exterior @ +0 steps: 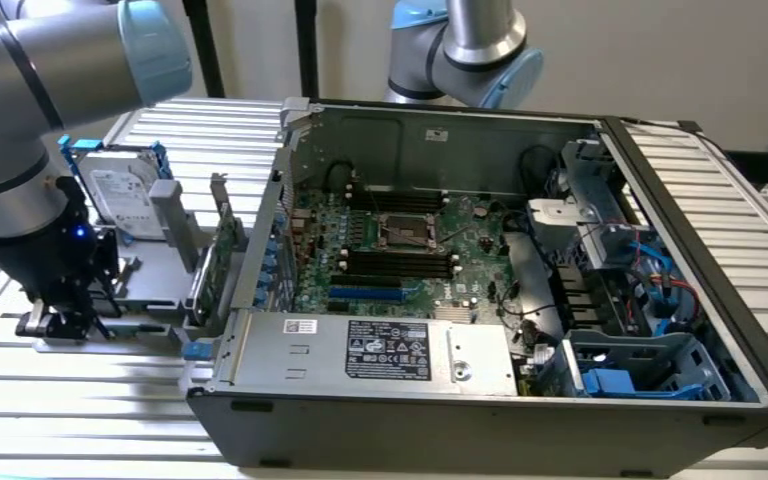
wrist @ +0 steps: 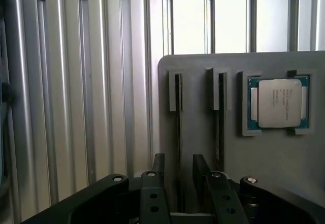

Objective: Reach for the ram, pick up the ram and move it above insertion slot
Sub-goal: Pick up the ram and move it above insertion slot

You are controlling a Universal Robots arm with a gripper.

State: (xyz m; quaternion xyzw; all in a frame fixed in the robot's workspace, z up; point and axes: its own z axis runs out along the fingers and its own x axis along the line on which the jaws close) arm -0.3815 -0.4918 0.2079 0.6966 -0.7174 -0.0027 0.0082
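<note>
At the far left of the exterior view the arm bends down over the slatted worktop (exterior: 91,400), its hand (exterior: 57,322) low at the near edge of a grey holder (exterior: 144,290). From the wrist you can see the hand's two fingers (wrist: 159,169) standing apart, one on each side of the ram (wrist: 178,127). The ram stands on edge in a narrow slot of the holder, with a sliver of air on either side, so nothing is clamped yet. A second stick (wrist: 221,122) sits in the neighbouring slot, and a processor (wrist: 279,102) lies in a recess just past that. Moving right in the exterior view, a hard drive (exterior: 124,195) and an expansion card (exterior: 228,245) stand upright on the same holder. Then comes the open computer case (exterior: 491,400), with long dark slots (exterior: 398,265) on its board beside the socket, well apart from the hand. I'd reckon the ram is light and stiff, but thin and easily harmed. It wants a gentle squeeze across its flat faces near the middle of the upper edge, kept square so it doesn't bind in the slot.
</note>
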